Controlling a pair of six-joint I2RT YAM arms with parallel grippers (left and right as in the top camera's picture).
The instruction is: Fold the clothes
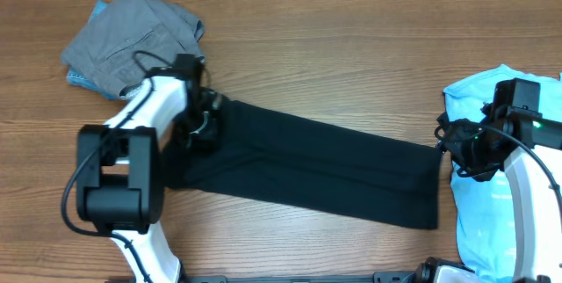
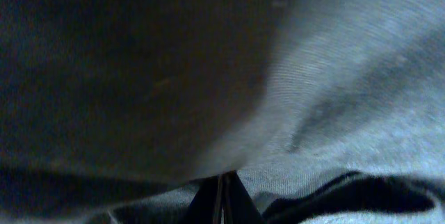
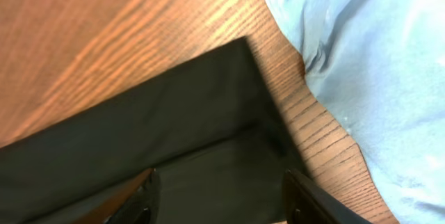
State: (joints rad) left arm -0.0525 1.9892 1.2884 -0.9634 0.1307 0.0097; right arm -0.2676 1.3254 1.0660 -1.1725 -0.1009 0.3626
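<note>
We found the black T-shirt (image 1: 316, 164) already narrowed into a long strip, lying slantwise across the middle of the bench (image 1: 351, 46). At the shirt's left end the left end effector (image 1: 204, 118) was closed tight. Its wrist camera showed the fingertips (image 2: 223, 195) pressed together with dark cloth around them, so we judged it had pinched that edge. At the shirt's right end the right end effector (image 1: 446, 145) stood open. Its fingers (image 3: 147, 200) were spread to either side of the square black corner and held nothing. A grey garment (image 1: 132, 37) lay crumpled just beyond the shirt's left end, and a light blue T-shirt (image 1: 492, 204) lay just past its right end, both apart from the work.

We took the step in hand to be gripping both ends of the strip, ahead of a crosswise fold. The next move seemed to call for the right fingers to close on both layers at the corner. Then one end could be lifted and carried over the other without dragging the strip askew.
</note>
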